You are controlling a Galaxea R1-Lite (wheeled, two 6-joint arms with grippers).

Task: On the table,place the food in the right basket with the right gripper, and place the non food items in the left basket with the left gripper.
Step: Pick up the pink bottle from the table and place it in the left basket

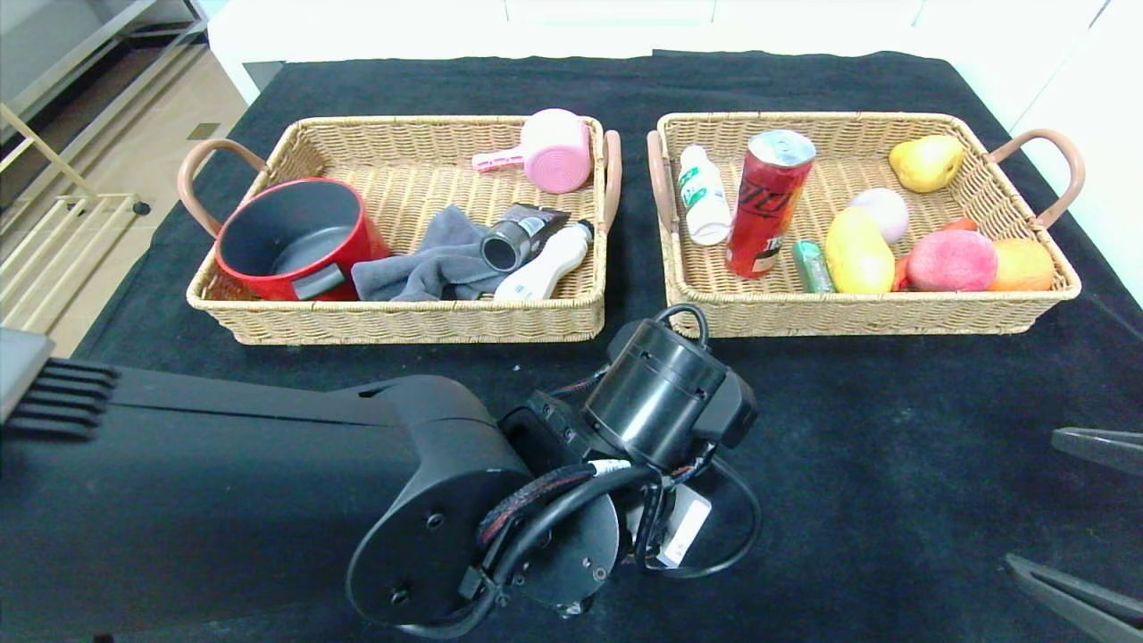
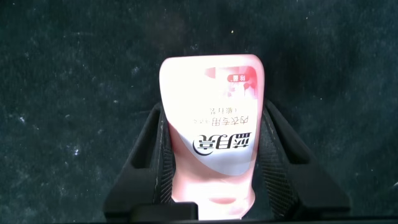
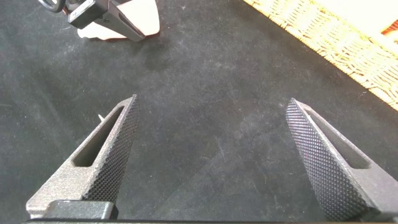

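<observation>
My left gripper (image 2: 212, 109) points down over the table's (image 1: 893, 429) front middle and is shut on the pale pink squeeze tube (image 2: 214, 124), gripping its two sides. In the head view the left wrist (image 1: 661, 402) hides both. The tube also shows in the right wrist view (image 3: 142, 15). My right gripper (image 3: 211, 102) is open and empty above bare cloth at the front right (image 1: 1036, 500). The dark tube (image 1: 518, 237) and white curvy bottle (image 1: 545, 265) lie in the left basket (image 1: 268, 321). The white bottle (image 1: 703, 194), red can (image 1: 768, 204) and peach (image 1: 951, 260) are in the right basket (image 1: 893, 317).
The left basket also holds a red pot (image 1: 295, 237), a grey cloth (image 1: 429, 263) and a pink scoop (image 1: 554, 150). The right basket also holds a mango (image 1: 857, 250), a pear (image 1: 927, 162), an orange (image 1: 1022, 264) and a small green can (image 1: 811, 265).
</observation>
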